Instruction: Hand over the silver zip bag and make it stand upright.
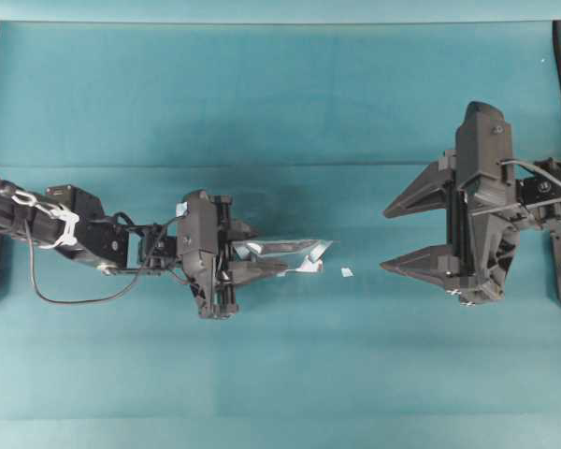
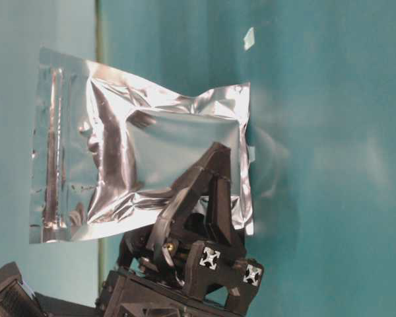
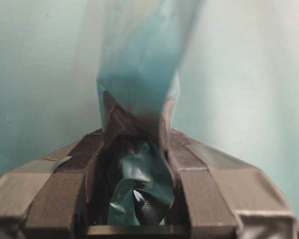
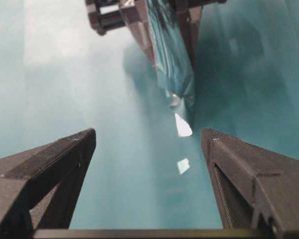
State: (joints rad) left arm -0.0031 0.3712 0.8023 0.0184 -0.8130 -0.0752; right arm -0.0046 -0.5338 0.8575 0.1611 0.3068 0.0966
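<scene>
1. The left gripper (image 1: 262, 259) is clamped on the silver zip bag (image 1: 294, 253), its two fingers pinched together on one edge of the pouch. In the overhead view the bag juts from that gripper toward the middle of the teal table (image 1: 280, 103), edge-on to the camera and standing with its bottom edge on the cloth.
2. The right gripper (image 1: 404, 237) faces it with jaws spread wide and nothing between them, well apart from the bag's free end.
3. The step in hand appears to be the handover, with the receiving grip not yet taken.
4. To do it well, the right gripper should probably come straight in so that the bag's free edge passes between its spread fingers; the right wrist view already shows the foil roughly centred in that gap.
5. It should likely close on a flat part of the foil, deep enough not to slip, and away from the left fingers.
6. The left gripper ought to release only once the right hold looks firm, since crinkled foil is slick and flexes easily.
7. A grip near the zip end would probably leave the opposite end free to rest on the cloth for standing.
8. Count: one silver zip bag, two grippers, and one small white scrap (image 1: 347, 272) on the cloth between them.
</scene>
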